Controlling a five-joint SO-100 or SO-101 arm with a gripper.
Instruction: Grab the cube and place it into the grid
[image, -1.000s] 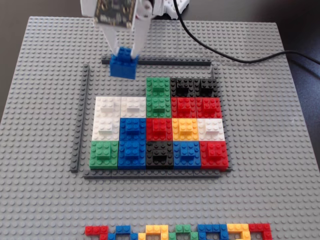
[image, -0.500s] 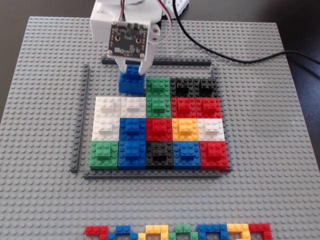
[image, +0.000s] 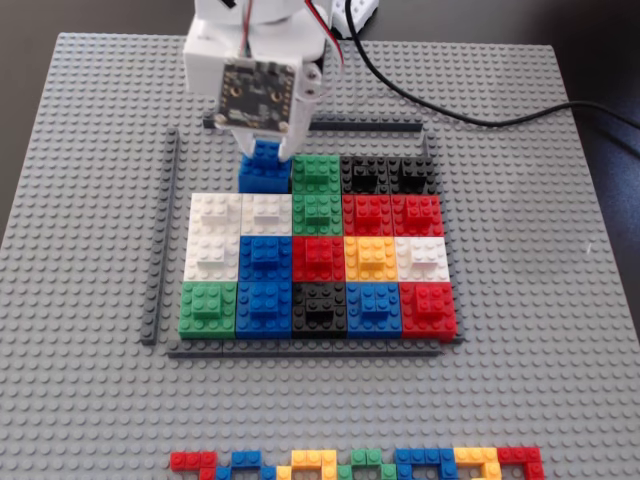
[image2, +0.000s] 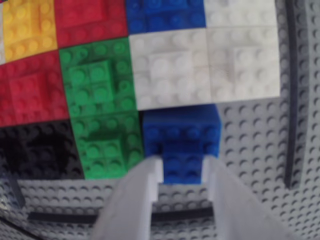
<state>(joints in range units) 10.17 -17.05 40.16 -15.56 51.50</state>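
The blue cube sits low in the far row of the grid, second cell from the left in the fixed view, beside a green cube and behind a white cube. My gripper is above it, mostly hidden under the white wrist and its camera board. In the wrist view my gripper has its two white fingers pressed on either side of the raised top of the blue cube. The grid is bounded by dark grey rails. The far-left cell shows bare baseplate.
Several coloured cubes fill the other grid cells on the grey baseplate. A black cable runs across the far right. A row of small coloured bricks lies along the near edge.
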